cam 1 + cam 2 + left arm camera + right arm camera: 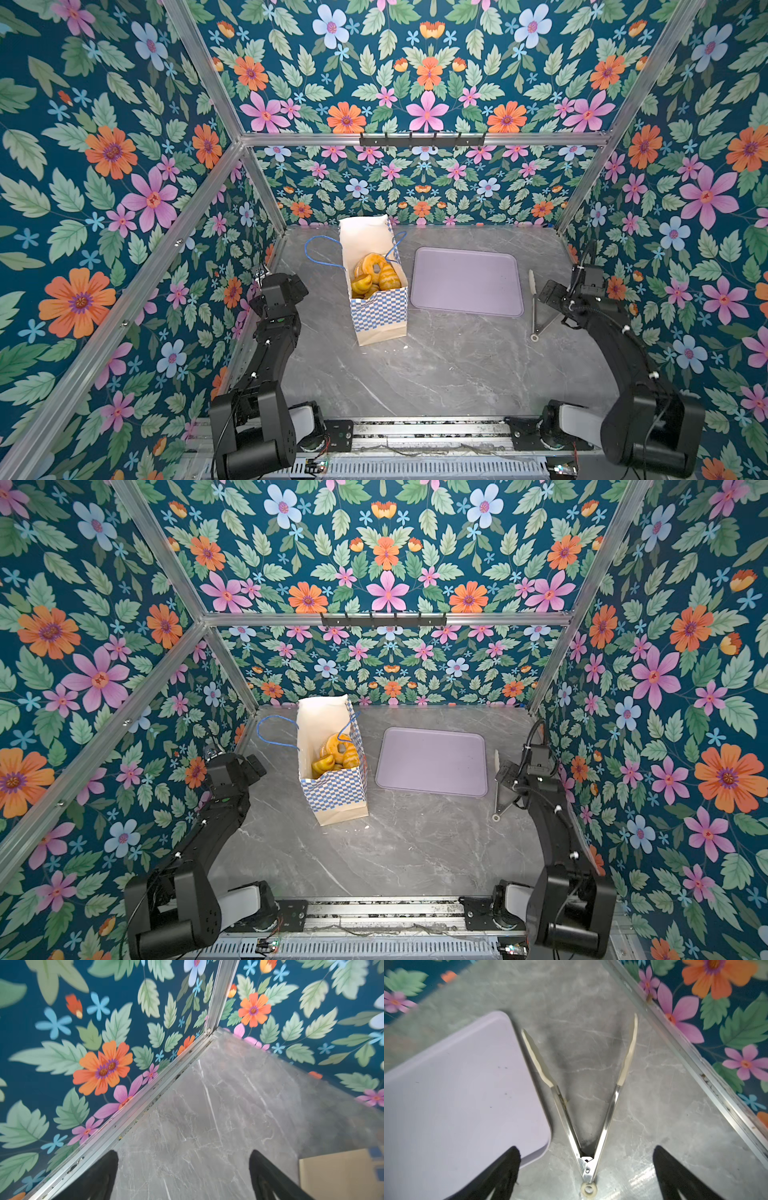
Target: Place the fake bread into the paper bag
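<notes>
Bread (376, 272) sitting in bag (380, 313), tray (465, 282) bare. Left claw (184, 1151), right claw (586, 1147) standing open, empty. You appear to be leaving tongs (607, 1113): be lifting straight up.

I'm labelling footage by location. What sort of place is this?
Probably a robot test booth: flower-patterned wall panels on a silver aluminium frame enclose a grey marble-look tabletop, two black robot arms are mounted at its front, and a cream checkered paper bag holds glossy toy bread.

No writing, label, brand or number can be read anywhere. The paper bag (379, 309) carries only a blue-and-white checkered band; the lilac tray (465, 282) is plain.
</notes>
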Controlling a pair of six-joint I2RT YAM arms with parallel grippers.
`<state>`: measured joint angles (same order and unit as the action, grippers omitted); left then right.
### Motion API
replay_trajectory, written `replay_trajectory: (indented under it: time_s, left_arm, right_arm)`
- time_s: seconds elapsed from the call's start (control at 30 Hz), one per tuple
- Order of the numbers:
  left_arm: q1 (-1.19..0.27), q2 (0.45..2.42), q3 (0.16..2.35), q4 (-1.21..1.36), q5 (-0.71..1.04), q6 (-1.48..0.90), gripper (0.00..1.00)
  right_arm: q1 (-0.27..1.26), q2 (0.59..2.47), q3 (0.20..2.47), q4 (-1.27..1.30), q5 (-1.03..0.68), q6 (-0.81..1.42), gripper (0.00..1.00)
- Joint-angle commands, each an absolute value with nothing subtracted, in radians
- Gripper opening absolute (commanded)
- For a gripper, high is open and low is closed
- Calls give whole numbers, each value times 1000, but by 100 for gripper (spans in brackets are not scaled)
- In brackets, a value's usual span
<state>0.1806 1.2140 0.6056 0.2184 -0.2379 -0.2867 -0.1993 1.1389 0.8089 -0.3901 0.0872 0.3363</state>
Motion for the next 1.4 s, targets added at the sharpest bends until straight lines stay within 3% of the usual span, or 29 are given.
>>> replay_trajectory:
  time_s: [0.0,0.23,0.33,0.47,0.53,0.67,0.8,0.87,0.93,1.37]
  left_arm:
    - [181,1241,558,367,-263,-284,100]
    - [170,1353,402,701,-291,-313,100]
    - [131,1433,357,855,-302,-284,100]
    - [91,1493,323,1033,-306,-220,100]
    - [82,1478,321,1000,-306,-219,100]
    - [2,1492,218,1234,-333,-127,100]
    - [-18,1563,242,1255,-256,-74,100]
    - [-23,1634,208,1431,-255,-45,100]
    - [-22,1588,251,1261,-245,-68,100]
    - [-29,1620,264,1299,-246,-41,100]
  right_arm:
    - [-196,1069,723,-139,56,285,99]
    - [-185,1050,485,230,42,264,99]
    - [-108,1097,371,449,139,226,99]
    - [-49,1243,296,710,173,154,99]
    - [-49,1311,273,821,160,142,99]
    - [-28,1453,252,1006,33,60,99]
    - [-21,1446,272,966,27,53,99]
    - [-22,1426,274,931,2,44,99]
    - [-21,1440,280,944,-6,37,99]
    - [-32,1439,318,864,-5,55,99]
